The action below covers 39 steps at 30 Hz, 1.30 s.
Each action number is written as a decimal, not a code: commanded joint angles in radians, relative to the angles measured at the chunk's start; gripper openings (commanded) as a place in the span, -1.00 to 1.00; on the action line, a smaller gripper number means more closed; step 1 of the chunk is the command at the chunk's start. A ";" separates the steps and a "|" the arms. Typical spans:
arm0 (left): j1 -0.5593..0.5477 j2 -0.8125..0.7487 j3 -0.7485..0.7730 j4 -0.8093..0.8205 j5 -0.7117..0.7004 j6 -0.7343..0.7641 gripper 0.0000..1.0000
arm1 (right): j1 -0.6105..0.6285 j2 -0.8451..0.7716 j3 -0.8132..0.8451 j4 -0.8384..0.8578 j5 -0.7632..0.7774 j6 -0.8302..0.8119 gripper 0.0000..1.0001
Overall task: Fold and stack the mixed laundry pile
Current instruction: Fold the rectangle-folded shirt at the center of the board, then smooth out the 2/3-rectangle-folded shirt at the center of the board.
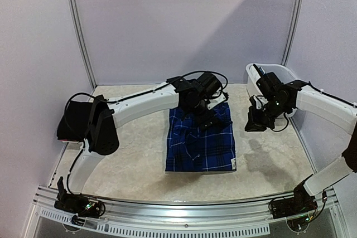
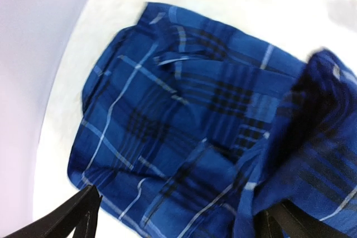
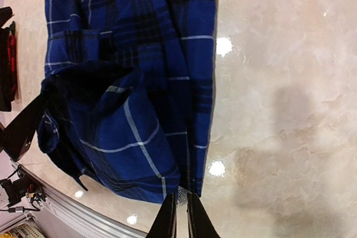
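The left gripper [image 2: 179,213] stands wide open over the 12 o'clock edge of the folded blue plaid shirt [image 1: 201,143] at table [image 1: 128,160] centre, holding nothing, while the right gripper [image 3: 181,207], fingers pinched nearly together and empty, hovers at 3 o'clock, amid pale lavender walls [image 1: 184,20].

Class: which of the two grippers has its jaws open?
The left gripper, spread wide over the blue plaid shirt; the right gripper is shut.

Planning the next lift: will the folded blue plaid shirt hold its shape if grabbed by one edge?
Probably not: the soft blue plaid fabric shirt already creases and bunches, so it should droop. Lying thin and flat, it is likely light.
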 commanded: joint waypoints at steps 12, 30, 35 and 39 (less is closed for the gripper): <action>0.105 -0.567 -0.572 0.037 0.045 -0.373 0.93 | 0.073 -0.001 0.006 0.293 -0.230 -0.070 -0.61; 0.004 -0.772 -0.903 0.011 0.338 -0.567 0.47 | 0.209 0.405 0.194 0.436 -0.456 -0.160 -0.65; -0.026 -0.741 -0.866 -0.015 0.364 -0.584 0.39 | 0.210 0.480 0.210 0.458 -0.494 -0.192 -0.65; -0.046 -0.724 -0.842 -0.031 0.371 -0.588 0.39 | 0.203 0.535 0.212 0.484 -0.528 -0.227 -0.65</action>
